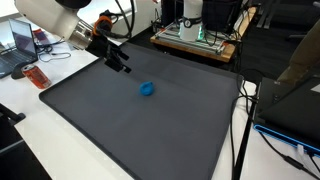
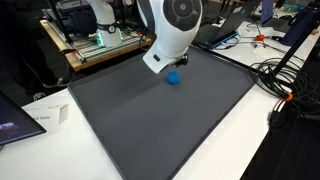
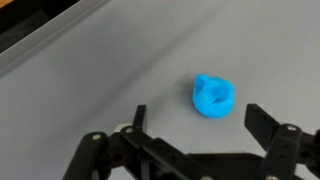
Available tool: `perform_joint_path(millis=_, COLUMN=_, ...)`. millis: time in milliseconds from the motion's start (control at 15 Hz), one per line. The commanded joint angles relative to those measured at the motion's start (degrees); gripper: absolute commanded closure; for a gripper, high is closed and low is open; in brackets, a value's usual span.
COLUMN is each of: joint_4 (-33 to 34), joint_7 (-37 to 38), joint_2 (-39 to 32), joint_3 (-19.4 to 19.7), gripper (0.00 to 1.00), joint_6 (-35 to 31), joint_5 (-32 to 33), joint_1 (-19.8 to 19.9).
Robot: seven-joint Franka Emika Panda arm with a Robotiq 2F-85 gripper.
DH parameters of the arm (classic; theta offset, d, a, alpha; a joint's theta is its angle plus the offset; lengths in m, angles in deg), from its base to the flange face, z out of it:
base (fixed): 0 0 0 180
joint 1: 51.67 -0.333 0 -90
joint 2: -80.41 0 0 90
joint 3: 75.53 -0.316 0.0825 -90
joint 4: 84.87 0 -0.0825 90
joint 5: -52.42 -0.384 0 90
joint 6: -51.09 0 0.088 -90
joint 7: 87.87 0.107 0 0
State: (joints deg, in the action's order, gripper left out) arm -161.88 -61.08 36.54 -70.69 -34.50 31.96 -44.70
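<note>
A small blue lumpy object lies on the dark grey mat; in an exterior view the blue object sits just under the arm. My gripper hovers above the mat, up and to the left of the object, not touching it. In the wrist view the blue object lies just ahead of my open gripper, whose two black fingers stand wide apart with nothing between them.
A laptop and an orange item lie on the white table beside the mat. Lab equipment with a green light stands behind. Cables trail past the mat's edge. A paper tag lies near another laptop.
</note>
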Motion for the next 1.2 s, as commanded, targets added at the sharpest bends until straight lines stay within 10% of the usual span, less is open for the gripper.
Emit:
perform_joint_path(millis=0, joint_4=-8.3, joint_7=2.4, joint_2=3.8, joint_3=0.9, gripper=0.0, joint_6=-2.6, joint_5=-6.7, joint_1=2.7)
perform_joint_path(millis=1133, joint_4=-39.2, joint_7=1.5, joint_2=19.3, joint_3=4.7, gripper=0.0, joint_6=-20.9, joint_5=-25.8, joint_1=4.1)
